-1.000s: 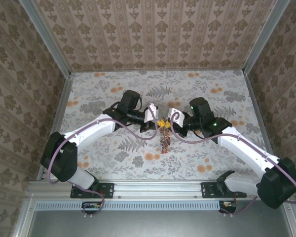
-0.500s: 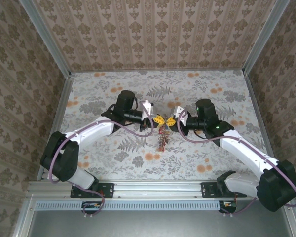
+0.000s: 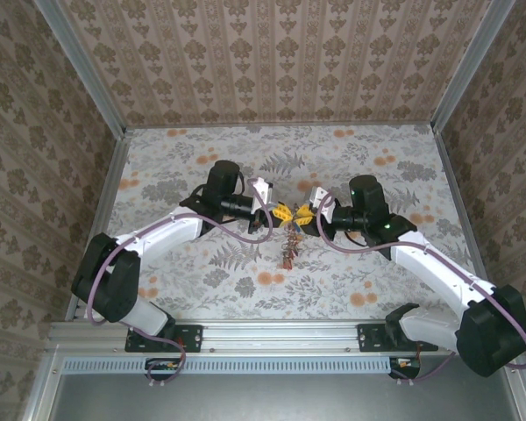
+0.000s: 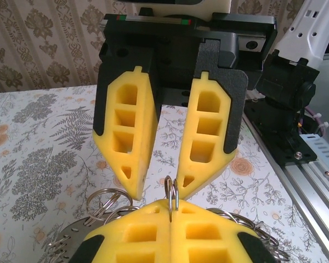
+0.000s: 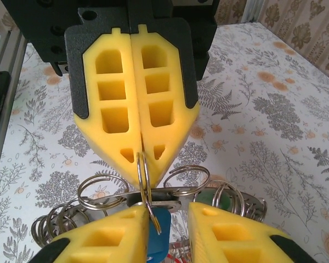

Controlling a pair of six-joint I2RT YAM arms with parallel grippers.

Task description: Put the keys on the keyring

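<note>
Steel keyring (image 5: 144,181) sits pinched tight in the left fingers (image 5: 112,109), held above the tabletop (image 3: 359,289) w/ the bunch dangling below. Right fingers (image 5: 230,238) were nearly shut a sec ago and are now part open round the blue key (image 5: 158,227). Looks like a release, but I can't tell if it's threaded.

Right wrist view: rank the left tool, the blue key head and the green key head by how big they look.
1. left tool, shut on the keyring: largest by far.
2-3. blue key head and green key head: both are small and partly hidden, so I won't rank one over the other.
</note>
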